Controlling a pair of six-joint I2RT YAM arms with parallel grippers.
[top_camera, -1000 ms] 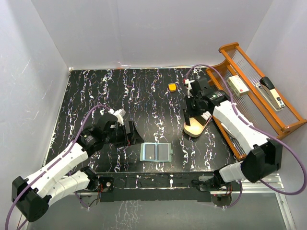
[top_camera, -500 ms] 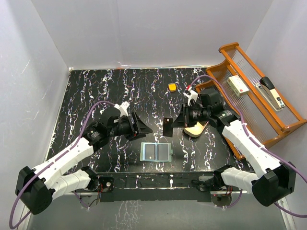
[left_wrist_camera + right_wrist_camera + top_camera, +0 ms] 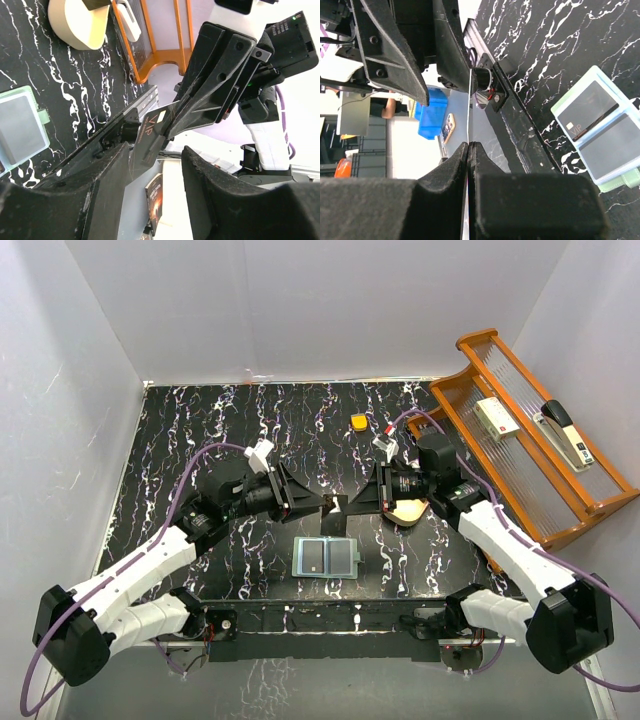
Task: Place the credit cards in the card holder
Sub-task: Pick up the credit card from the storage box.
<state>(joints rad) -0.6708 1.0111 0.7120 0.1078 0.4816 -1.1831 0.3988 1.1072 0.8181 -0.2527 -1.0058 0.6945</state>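
While my right gripper (image 3: 469,150) has its fingers pressed together on one edge of a dark credit card (image 3: 150,131), my left gripper (image 3: 150,172) has its fingers (image 3: 107,192) spread on either side of the card's free edge. A gap shows there, so it is not pinching anything yet. Seen from above, the two grippers meet nose to nose over the middle of the table, the left reaching in from 9 o'clock and the right from 3 o'clock. The card bridges them in the air with its long axis running 12 to 6, and my right wrist camera sees it only as a thin edge. The card holder (image 3: 327,557) lies open and flat on the black marbled table (image 3: 200,430), near the held card and at 6 o'clock from it. Its long side runs 9 to 3, and a second card (image 3: 587,107) shows in one pocket. Both grippers look about equally near it. I judge this a hand-over: the coming move depends on my left fingers closing squarely on the card before my right lets go. A tan oval dish (image 3: 405,508) sits at 3 o'clock, under my right wrist.
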